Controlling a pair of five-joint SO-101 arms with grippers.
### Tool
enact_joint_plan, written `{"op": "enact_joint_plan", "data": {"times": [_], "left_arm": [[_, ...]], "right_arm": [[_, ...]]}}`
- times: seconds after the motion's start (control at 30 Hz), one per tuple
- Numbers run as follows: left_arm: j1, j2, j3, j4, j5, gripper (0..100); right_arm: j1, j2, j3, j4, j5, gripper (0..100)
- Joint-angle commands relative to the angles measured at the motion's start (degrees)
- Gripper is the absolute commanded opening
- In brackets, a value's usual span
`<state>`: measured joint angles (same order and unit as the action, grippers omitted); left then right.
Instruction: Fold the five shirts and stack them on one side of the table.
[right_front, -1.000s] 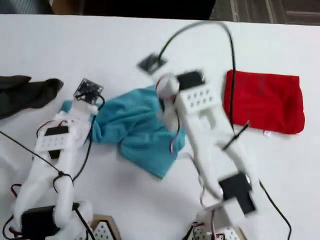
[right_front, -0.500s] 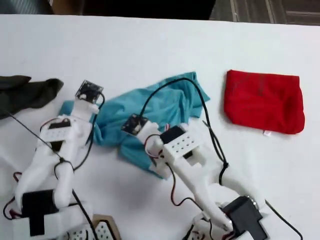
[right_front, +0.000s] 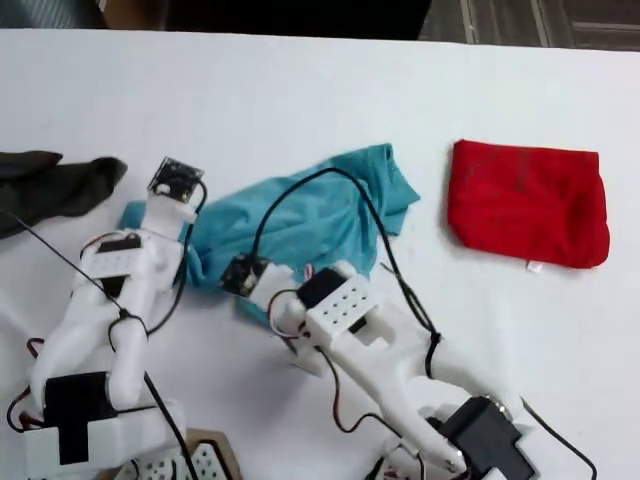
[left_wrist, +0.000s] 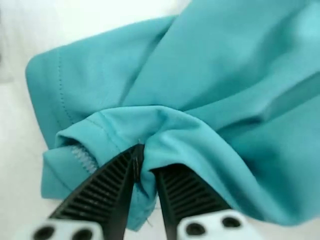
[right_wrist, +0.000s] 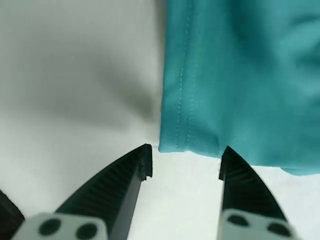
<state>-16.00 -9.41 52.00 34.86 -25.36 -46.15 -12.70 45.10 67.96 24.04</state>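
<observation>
1. Teal shirt (right_front: 310, 215) lies crumpled in the middle of the tabletop (right_front: 300, 90). It sits between a dark shirt (right_front: 50, 185) at the left edge and a folded red shirt (right_front: 528, 203) on the right side, and it is not yet flattened or folded.
2. Left gripper (left_wrist: 145, 159) has its fingers clenched on a bunched fold beside a stitched hem at the shirt's left end, with cloth pinched between the ribbed faces.
3. Right gripper (right_wrist: 185, 157) hangs low over the tabletop with its fingers spread and nothing between them. A stitched hem corner of the teal shirt lies just beyond the tips, in line with the gap.
4. The step in hand looks like taking a second corner, so the shirt can be pulled flat before folding.
5. To do it well, the right fingers should go forward, low against the tabletop, until the double-stitched hem sits well inside the gap. They should then close on the hem itself, not on a loose layer behind it.
6. The left hold is on a bunch, not a clean edge, so any spreading pull should probably be gentle and even. A sharp tug could slip the cloth or drag extra layers along.
</observation>
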Motion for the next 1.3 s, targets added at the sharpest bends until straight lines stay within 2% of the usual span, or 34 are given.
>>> {"op": "enact_joint_plan", "data": {"times": [0.0,0.5,0.7,0.83,0.9,1.1,1.2,1.27], "left_arm": [[0.00,0.18,-2.07,0.18,0.62,3],[0.00,0.18,-2.07,0.35,0.62,3],[0.00,0.18,-2.07,0.35,0.62,3],[0.00,0.18,-2.07,0.35,0.62,3],[0.09,0.18,-2.07,0.35,0.62,3],[0.09,0.18,-2.07,0.35,0.62,3],[0.53,0.18,-2.07,0.53,0.62,3],[1.76,0.09,-3.82,3.52,0.53,3]], "right_arm": [[-0.31,-2.33,-0.09,0.40,0.35,23.0],[1.19,13.58,-1.76,-7.69,-0.18,23.0],[7.60,13.76,-4.75,-6.99,0.35,20.9],[12.35,13.67,-4.75,-7.34,0.35,1.0],[14.81,13.32,-4.75,-7.25,0.35,3.9],[21.32,12.62,-7.65,-5.05,0.44,2.0],[24.75,9.01,-11.60,-1.63,5.19,2.0],[27.47,4.62,-15.21,-0.13,7.74,2.0]]}}
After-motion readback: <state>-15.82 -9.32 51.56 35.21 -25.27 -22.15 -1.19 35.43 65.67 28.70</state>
